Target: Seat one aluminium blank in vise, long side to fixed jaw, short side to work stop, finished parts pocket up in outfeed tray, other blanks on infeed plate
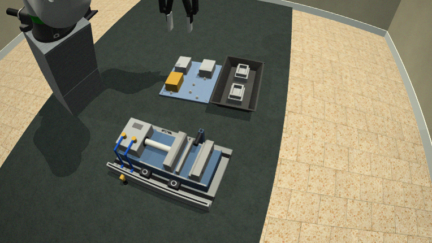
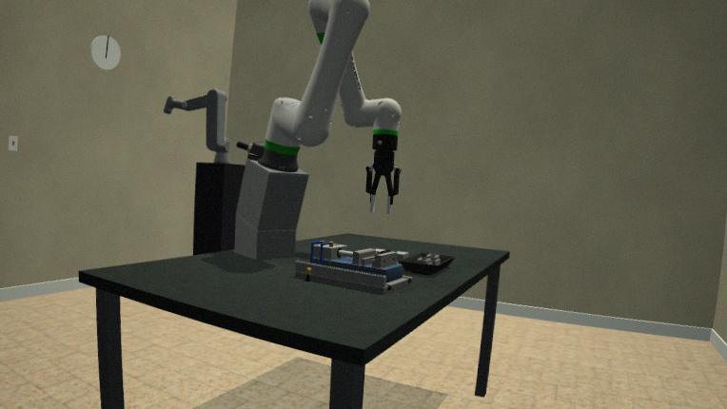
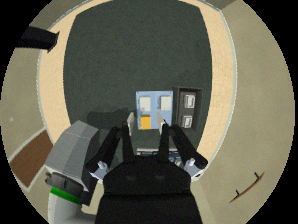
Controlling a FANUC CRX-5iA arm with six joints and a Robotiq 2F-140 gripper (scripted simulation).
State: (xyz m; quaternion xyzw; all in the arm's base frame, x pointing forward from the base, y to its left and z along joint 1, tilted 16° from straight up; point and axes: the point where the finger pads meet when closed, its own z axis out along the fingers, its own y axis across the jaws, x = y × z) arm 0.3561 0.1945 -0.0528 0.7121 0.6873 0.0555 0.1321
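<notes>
My gripper (image 1: 179,26) hangs high above the table, beyond the far edge of the infeed plate (image 1: 190,82); it is open and empty. It also shows in the exterior view (image 2: 381,206) and the wrist view (image 3: 148,165). On the plate lie two aluminium blanks (image 1: 183,64) (image 1: 207,68) at the far side and a brass blank (image 1: 174,81) at the left. The dark outfeed tray (image 1: 237,84) holds two finished parts (image 1: 242,72) (image 1: 236,93), pocket up. The vise (image 1: 172,156) stands in front, its opening (image 1: 192,155) with the two low bars empty; the work stop (image 1: 198,138) stands at its far end.
The robot's pedestal (image 1: 64,63) stands at the table's back left. Blue hoses (image 1: 124,152) run down the vise's left block. Small pins (image 1: 190,91) stick up from the infeed plate. The table edge runs along the right (image 1: 277,151).
</notes>
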